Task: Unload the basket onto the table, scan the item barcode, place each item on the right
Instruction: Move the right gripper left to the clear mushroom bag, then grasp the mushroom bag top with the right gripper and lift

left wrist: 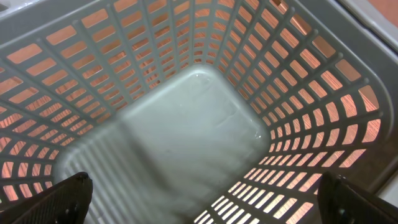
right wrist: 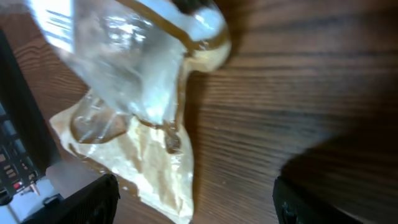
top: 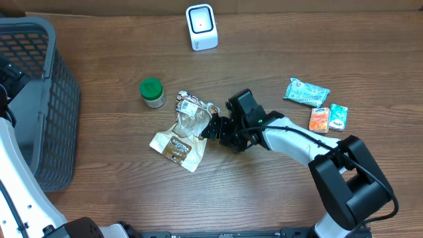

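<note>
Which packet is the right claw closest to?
The crinkled tan-and-clear bag, at the right gripper; the three small colourful packets lie apart, farther right.

**Overhead:** we record bright, even light on the wooden table (top: 99, 172), a soft, short shadow beside the right arm (top: 291, 140), and sharp focus to the edges.

**Left wrist:** we note the grey basket (left wrist: 186, 143) with its floor smeared and out of focus at centre, and its lattice openings glowing orange.

**Right wrist:** we log heavy blur on the clear packet (right wrist: 137, 68), white glare at upper left and dark shadow at lower right.
</note>
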{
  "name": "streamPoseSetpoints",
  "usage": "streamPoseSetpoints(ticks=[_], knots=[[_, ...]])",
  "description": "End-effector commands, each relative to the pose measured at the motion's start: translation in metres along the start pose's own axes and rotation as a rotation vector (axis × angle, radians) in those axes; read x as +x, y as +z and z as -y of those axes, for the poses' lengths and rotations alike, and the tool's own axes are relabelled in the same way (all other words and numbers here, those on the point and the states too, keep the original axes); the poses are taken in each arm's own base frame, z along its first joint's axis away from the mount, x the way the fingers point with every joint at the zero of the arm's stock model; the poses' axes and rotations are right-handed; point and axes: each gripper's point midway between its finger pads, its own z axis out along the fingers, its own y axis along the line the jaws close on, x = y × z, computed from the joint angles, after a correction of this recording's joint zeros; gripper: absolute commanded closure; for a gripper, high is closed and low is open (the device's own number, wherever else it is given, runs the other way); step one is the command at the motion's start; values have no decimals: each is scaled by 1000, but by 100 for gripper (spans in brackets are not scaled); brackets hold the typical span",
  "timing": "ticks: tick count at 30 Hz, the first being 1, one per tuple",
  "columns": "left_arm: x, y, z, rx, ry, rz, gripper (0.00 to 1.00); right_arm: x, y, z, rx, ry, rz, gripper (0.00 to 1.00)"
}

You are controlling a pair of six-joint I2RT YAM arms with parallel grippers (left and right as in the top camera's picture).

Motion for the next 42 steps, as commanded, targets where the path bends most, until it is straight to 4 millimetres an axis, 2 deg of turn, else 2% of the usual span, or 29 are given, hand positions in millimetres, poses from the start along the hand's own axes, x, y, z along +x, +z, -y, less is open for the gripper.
streamPoseSetpoints(ticks=[1, 9, 14, 20, 25, 31, 34, 42], knots=[[-6, -3, 1, 6, -27, 13, 0, 2, 0, 2, -9, 44, 3, 20], [-6, -3, 1, 6, -27, 13, 0, 0, 6, -7, -44, 35, 20, 21], [-6, -3, 1, 6, -27, 13, 0, 4, 22, -9, -39, 56, 22, 34], [-6, -3, 1, 6, -27, 13, 0, 2, 44, -20, -91, 64, 36, 39], [-6, -3, 1, 6, -27, 13, 0, -11, 64, -31, -161, 107, 93, 41], [-6, -3, 1, 6, -27, 13, 0, -28, 86, -31, -227, 159, 148, 39], [-6, -3, 1, 6, -27, 13, 0, -38, 88, -34, -256, 170, 196, 39], [-6, -3, 1, 6, -27, 13, 0, -58, 80, -61, -321, 136, 263, 39]])
